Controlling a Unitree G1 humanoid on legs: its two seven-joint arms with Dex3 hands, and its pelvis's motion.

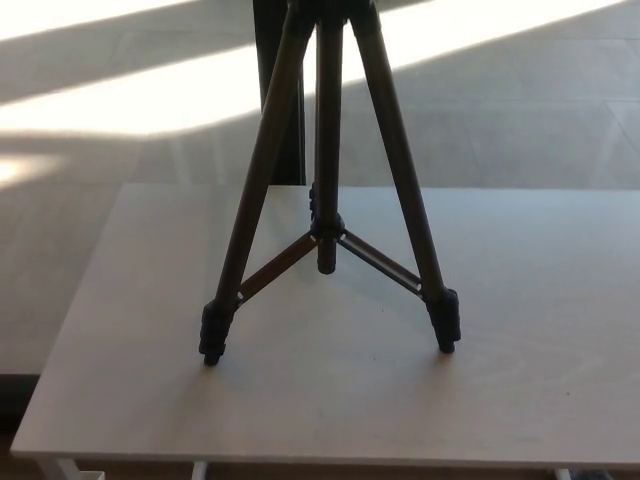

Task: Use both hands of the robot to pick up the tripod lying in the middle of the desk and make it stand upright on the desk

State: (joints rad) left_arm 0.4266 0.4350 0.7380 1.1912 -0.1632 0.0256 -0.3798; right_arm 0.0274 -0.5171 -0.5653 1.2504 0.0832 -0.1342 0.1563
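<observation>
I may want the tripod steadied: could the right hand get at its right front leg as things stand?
Probably yes: the tripod stands upright on the desk with bare desk beside that leg; the right hand itself is out of view.
</observation>
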